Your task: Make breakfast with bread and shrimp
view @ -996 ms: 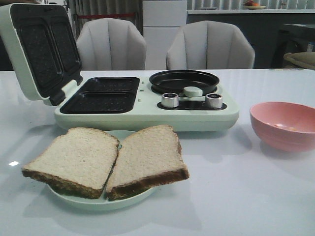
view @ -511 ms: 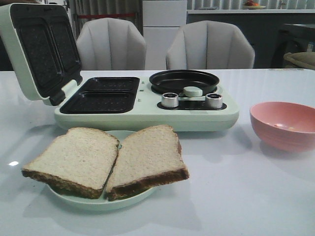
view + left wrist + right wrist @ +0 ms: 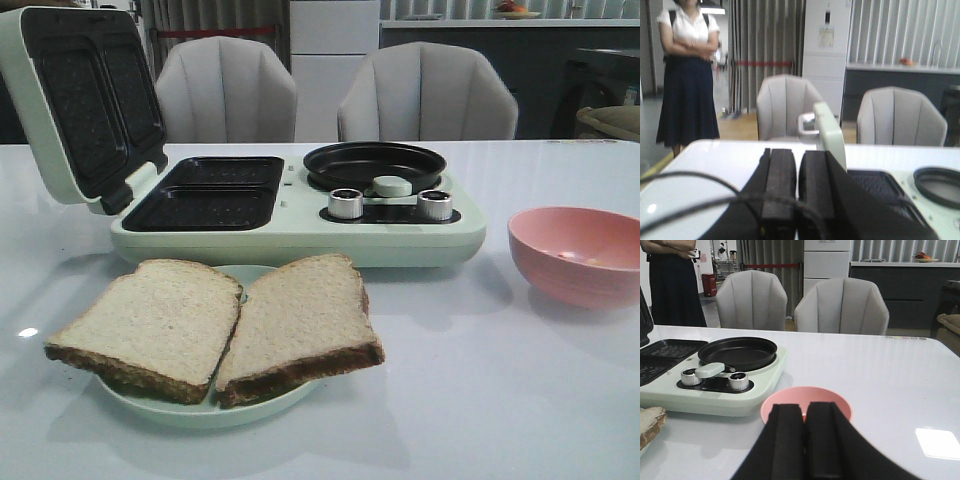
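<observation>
- Currently nothing is in hand; judged from the layout, the task is at its very start.
- Table [image 3: 520, 400]: white and glossy, carrying everything below.
- Breakfast maker [image 3: 300, 235]: pale green, lid [image 3: 75, 105] tilted open at the robot's left, both dark grill wells [image 3: 210, 195] bare, small round pan [image 3: 375, 165] at the right end bare too, two knobs in front of it.
- Plate [image 3: 200, 410]: pale green, near the front edge, just in front of the maker.
- Bread [image 3: 145, 320]: two slices on the plate, side by side, inner edges touching, overhanging the rim.
- Pink bowl [image 3: 580, 255]: right of the maker, apart from it.
- Shrimp [image 3: 803, 416]: only an orange sliver shows in the bowl, behind the right fingers; count not legible.
- Left gripper [image 3: 789, 185]: pads slightly apart, nothing between them, raised over the table near the open lid.
- Right gripper [image 3: 805, 440]: pads likewise slightly apart and empty, just short of the bowl.
- Next move, as a judgement: left fingers must spread, descend to a slice edge, and carry it to a grill well; soft bread calls for a light pinch.
</observation>
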Available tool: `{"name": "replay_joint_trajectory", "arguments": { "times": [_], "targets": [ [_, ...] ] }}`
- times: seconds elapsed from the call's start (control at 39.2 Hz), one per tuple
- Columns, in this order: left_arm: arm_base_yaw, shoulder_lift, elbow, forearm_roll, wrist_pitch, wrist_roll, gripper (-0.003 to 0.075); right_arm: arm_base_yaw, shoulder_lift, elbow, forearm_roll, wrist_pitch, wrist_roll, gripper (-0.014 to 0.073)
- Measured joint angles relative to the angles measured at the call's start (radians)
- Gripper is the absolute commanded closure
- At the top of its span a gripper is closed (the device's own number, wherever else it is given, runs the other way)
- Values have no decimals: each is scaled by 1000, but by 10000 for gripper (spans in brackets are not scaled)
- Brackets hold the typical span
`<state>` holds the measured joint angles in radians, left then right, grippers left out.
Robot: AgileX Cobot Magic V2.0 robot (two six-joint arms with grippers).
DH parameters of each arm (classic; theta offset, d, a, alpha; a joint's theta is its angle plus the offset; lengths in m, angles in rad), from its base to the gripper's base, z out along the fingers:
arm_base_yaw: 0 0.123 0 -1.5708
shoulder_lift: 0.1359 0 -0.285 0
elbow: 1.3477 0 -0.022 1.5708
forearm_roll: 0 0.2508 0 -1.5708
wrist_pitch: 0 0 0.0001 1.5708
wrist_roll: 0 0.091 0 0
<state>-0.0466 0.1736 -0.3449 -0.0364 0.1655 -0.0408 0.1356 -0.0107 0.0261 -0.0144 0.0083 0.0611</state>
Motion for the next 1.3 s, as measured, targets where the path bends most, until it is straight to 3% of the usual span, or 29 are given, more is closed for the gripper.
{"name": "replay_joint_trajectory", "arguments": {
  "times": [0.2,0.54,0.61,0.82,0.87,1.3],
  "targets": [
    [0,110,-55,0,98,0,608,0,0,0,0,0,0,462],
    [0,183,-55,-6,110,0,588,0,0,0,0,0,0,462],
    [0,189,-55,-6,110,0,537,0,0,0,0,0,0,462],
    [0,190,-55,16,110,0,268,0,0,0,0,0,0,462],
    [0,190,-55,16,110,0,235,0,0,0,0,0,0,462],
    [0,190,-55,23,114,0,228,0,0,0,0,0,0,462]
  ]
}}
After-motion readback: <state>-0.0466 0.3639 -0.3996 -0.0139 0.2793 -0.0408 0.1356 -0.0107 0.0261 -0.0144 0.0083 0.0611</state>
